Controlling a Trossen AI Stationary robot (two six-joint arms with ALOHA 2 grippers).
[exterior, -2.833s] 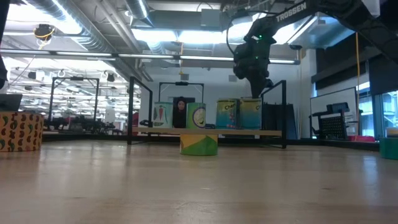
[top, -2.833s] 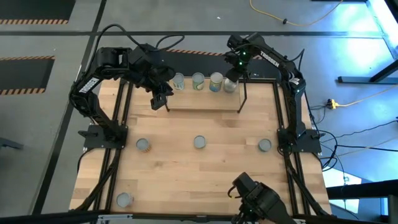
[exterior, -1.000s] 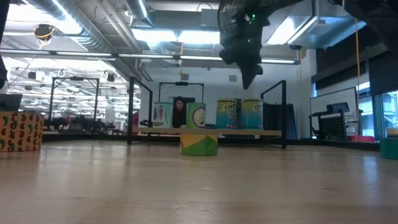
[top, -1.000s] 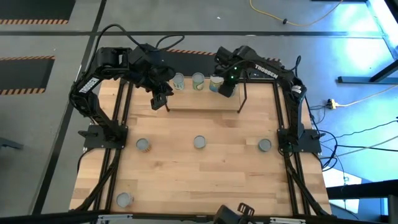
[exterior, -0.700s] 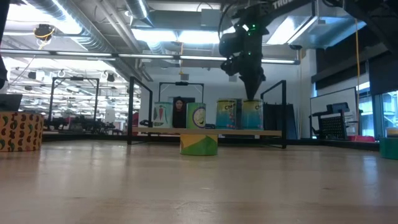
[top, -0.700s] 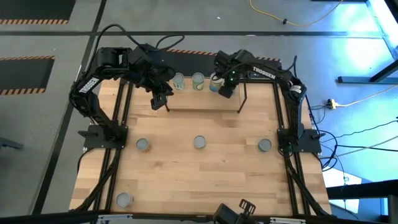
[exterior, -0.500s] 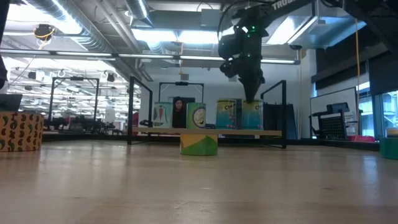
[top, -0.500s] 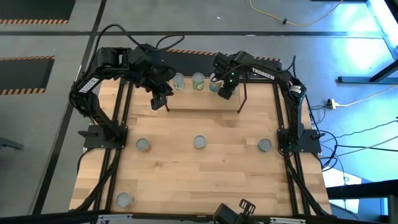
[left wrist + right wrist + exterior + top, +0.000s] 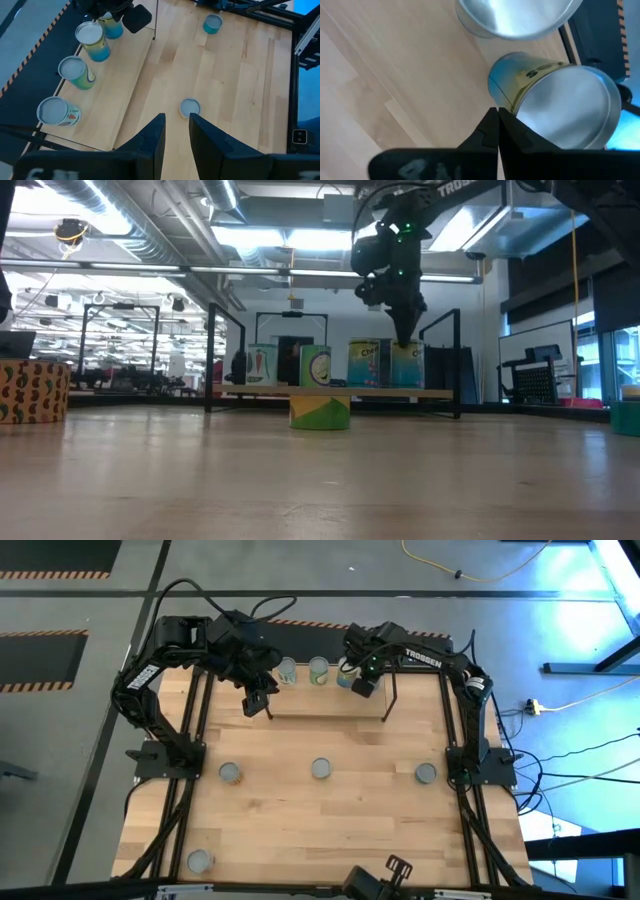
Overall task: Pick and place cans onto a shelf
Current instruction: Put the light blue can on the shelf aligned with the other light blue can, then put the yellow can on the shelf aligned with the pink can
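While I watch from my station, the pale wooden tabletop (image 9: 330,810) sits framed by black rails on a grey concrete floor, and the low view looks past it into a wide workshop hall with ceiling strip lights and ducting.

I count eight cans. Four stand in a row on the shelf (image 9: 330,703) at the far edge of the table, the fourth (image 9: 406,364) mostly hidden from above by the right arm. Four more stand on the bare table: three in a line across the middle (image 9: 320,769) and one at the near left corner (image 9: 199,861).

My right gripper (image 9: 404,330) has its fingers pressed together, holding nothing, tip just over that fourth can. My left gripper (image 9: 252,703) hangs at the shelf's left end, fingers slightly parted and empty.
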